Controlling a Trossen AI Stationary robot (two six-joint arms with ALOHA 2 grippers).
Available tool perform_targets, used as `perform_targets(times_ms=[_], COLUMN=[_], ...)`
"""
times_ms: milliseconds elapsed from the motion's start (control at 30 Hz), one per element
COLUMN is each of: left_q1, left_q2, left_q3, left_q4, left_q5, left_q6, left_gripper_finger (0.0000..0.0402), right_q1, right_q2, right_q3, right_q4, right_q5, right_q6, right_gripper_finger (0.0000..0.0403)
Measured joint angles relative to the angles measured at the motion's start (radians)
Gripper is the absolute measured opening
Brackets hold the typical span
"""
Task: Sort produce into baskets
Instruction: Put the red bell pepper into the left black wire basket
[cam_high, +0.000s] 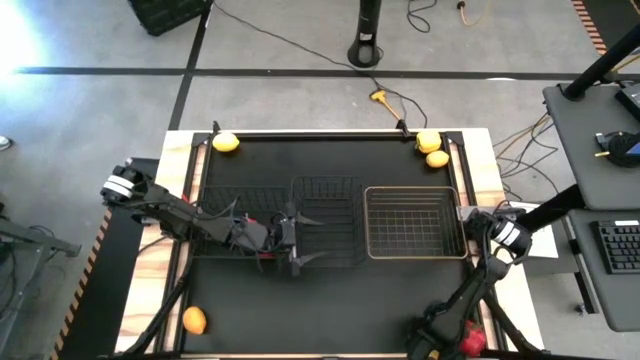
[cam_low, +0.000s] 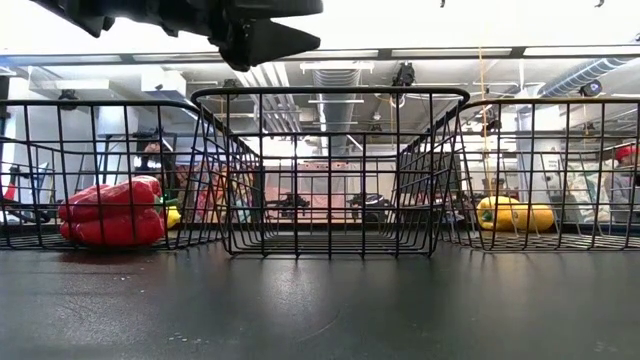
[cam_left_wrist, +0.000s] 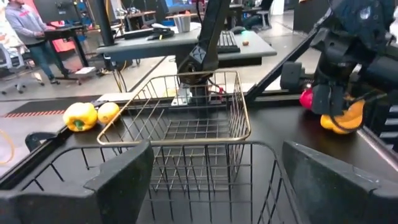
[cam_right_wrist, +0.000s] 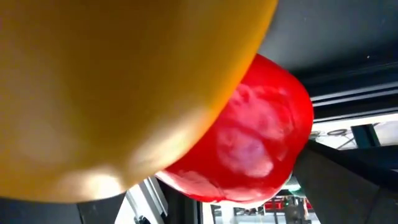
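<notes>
- While the left gripper (cam_high: 303, 238) hangs over the middle black wire basket (cam_high: 328, 190), its two dark fingers (cam_left_wrist: 121, 179) stand wide apart and grip nothing; the left wrist view looks between them across that basket's rim.
- Three shallow wire-grid baskets sit side by side across the black table (cam_high: 330, 300); the left black basket (cam_low: 100, 170) holds red bell peppers (cam_low: 112, 212), glossy and lobed, stacked against its near wire wall, with a bit of yellow just behind them.
- In the low view the middle basket shows only bare grid; the pale metallic basket (cam_high: 414, 222), wider and brass-toned, stands on the right, its bare grid floor showing from above.
- Near the table's far right corner lie a yellow bell pepper (cam_high: 428, 141), blocky with a green stem, and touching it a smaller smooth oval yellow-orange fruit (cam_high: 437, 158); in the low view both show through the wire of the right basket.
- Another oval fruit (cam_high: 226, 142) sits at the far left corner; a more orange one (cam_high: 194, 321) lies at the near left edge, well apart from the baskets.
- At the near right edge, the right gripper (cam_high: 447, 340) is low over a red pepper (cam_right_wrist: 249, 140) and a yellow pepper (cam_right_wrist: 112, 87), which touch each other and fill the right wrist view; whether its fingers are spread or closed I cannot tell.
</notes>
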Motion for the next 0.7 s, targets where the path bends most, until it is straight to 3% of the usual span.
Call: perform_targets(times_ms=[233,367,700], left_q1=[0.0,0.0,0.0], left_q2=[-0.005,-0.014,-0.053], left_q3=[-0.001,-0.001,-0.001], left_q4=[-0.017,-0.029,-0.096], left_q5=[-0.001,-0.001,-0.001], left_q6=[0.041,0.07,0.121], left_gripper_finger=[0.0336,0.0336,0.0336], right_q1=[0.0,0.0,-0.005], right_q2=[-0.002,-0.004,0.0], right_q3=[0.0,-0.002,-0.012], right_q4=[0.031,0.039,0.051], right_q5=[0.0,0.055,0.03], right_q6=[0.088,0.151,0.243], right_gripper_finger=[0.0398,0.04,0.04])
